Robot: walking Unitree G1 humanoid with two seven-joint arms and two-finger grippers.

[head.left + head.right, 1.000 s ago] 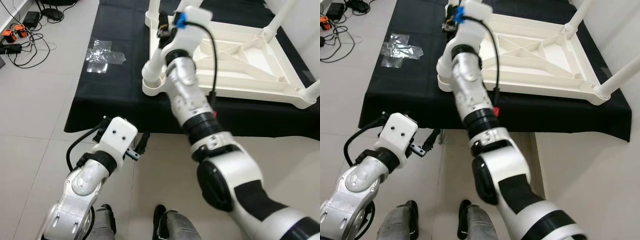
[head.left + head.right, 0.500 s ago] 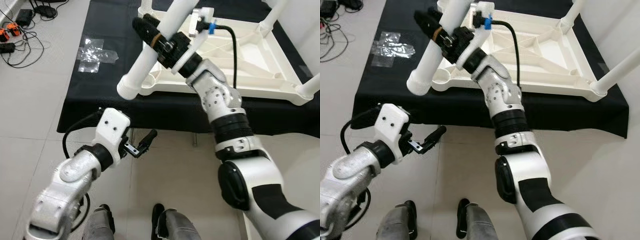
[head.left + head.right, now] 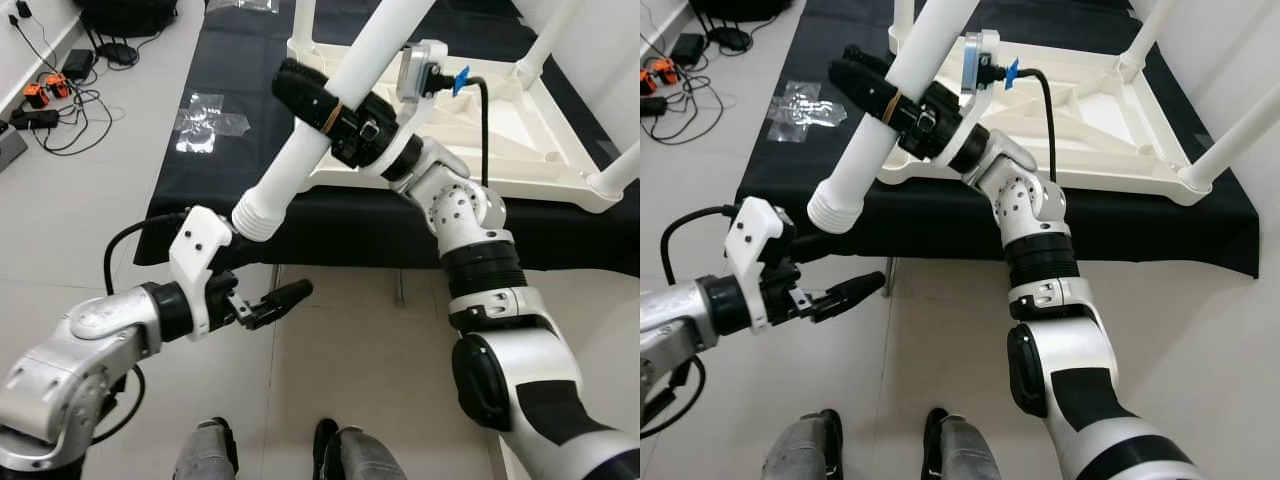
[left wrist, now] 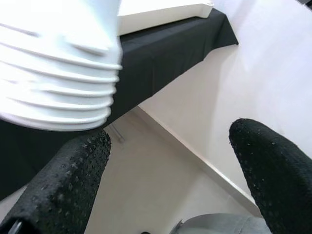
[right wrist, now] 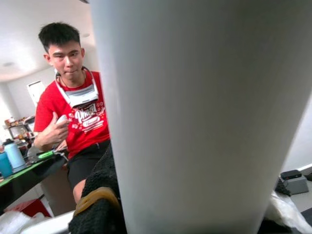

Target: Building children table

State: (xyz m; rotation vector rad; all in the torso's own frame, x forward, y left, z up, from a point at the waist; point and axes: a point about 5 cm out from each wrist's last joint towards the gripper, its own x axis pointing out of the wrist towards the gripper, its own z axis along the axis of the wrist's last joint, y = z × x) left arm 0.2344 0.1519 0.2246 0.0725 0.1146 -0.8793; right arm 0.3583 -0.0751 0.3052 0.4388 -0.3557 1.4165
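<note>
The right gripper (image 3: 325,105) was clamped around a long white table leg (image 3: 330,120), its black fingers (image 3: 868,85) wrapped on the shaft at about mid-length. The leg hung in the air, tilted, with its long axis running from far and high on the right down to near and low on the left. Its ribbed, threaded end (image 3: 257,213) pointed toward the robot, off the near edge of the black-draped table (image 3: 215,160).

On that table, to the right of the held leg, lay the white tabletop (image 3: 500,140) upside down, with other legs already standing up from its corners; one such leg (image 3: 1230,135) rose at the near right.

The left gripper (image 3: 275,300) waited low, near and left, over the tiled floor (image 3: 70,240), holding nothing, fingers (image 4: 73,180) spread apart. In the left wrist view the ribbed end sat just above and beyond those open fingers, close but not touching. So the left arm was much the nearer to the threaded end, and a hand-over or steadying grip there looked the likely next step, which would call for a short rise of the fingers along the leg's slant.

A person in a red shirt (image 5: 73,122) stood in the background of the right wrist view.
</note>
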